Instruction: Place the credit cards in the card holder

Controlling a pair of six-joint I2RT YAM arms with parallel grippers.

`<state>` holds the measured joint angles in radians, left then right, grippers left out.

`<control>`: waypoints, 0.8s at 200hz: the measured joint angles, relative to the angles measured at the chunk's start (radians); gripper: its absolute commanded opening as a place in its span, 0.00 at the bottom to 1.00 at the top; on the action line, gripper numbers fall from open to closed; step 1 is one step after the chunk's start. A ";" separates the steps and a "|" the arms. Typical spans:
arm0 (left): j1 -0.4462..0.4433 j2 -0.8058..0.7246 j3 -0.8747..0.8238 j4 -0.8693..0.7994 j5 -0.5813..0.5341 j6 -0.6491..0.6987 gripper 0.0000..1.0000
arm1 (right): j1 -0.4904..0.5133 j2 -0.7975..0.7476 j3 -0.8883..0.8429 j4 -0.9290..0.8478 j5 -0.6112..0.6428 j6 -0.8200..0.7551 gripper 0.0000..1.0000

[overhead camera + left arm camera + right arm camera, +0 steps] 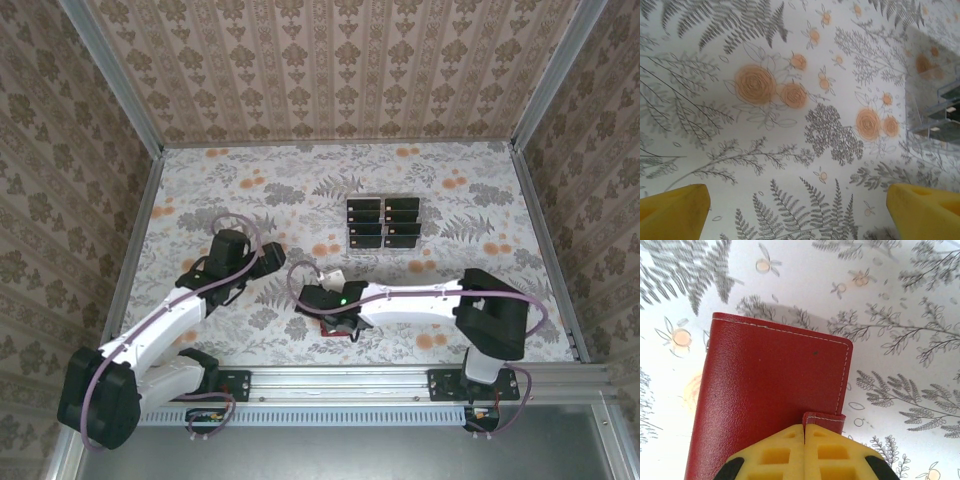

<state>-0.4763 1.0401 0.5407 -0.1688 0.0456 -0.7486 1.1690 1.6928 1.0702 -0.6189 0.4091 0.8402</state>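
Floral-printed worktop (pixel 250 190) between wallpapered walls; the small red leather-like squarish card holder (pixel 770 390) lies directly under the right hand (pixel 804 432), the nearer one, its long side running away from fingers pressed together at the snap tab; whether they pinch it I cannot tell; the left hand (pixel 799 207) gapes wide; black-brown rectangular credit cards (pixel 365 212) fill the clear plastic tray (pixel 349 222), well apart behind.

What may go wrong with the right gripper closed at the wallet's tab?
The right gripper is shut at the snap tab of the card holder; its fingers seem to meet, so it may hold nothing.
The left gripper hovers open elsewhere; unpinned, the holder may slide when pulled.
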 measured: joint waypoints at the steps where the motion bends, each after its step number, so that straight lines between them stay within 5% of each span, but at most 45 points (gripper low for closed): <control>1: 0.000 0.000 -0.002 0.001 0.002 0.000 1.00 | -0.001 -0.002 -0.001 0.000 0.000 0.000 0.00; 71: -0.055 -0.016 -0.149 0.294 0.186 -0.066 0.94 | -0.058 -0.117 -0.011 0.101 -0.021 0.000 0.00; 160: -0.133 0.070 -0.196 0.599 0.236 -0.186 0.86 | -0.093 -0.117 -0.011 0.157 -0.060 0.000 0.00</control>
<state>-0.6090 1.1099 0.3450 0.4297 0.2817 -0.9344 1.0760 1.5753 1.0592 -0.4618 0.3492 0.8398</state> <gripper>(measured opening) 0.863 0.043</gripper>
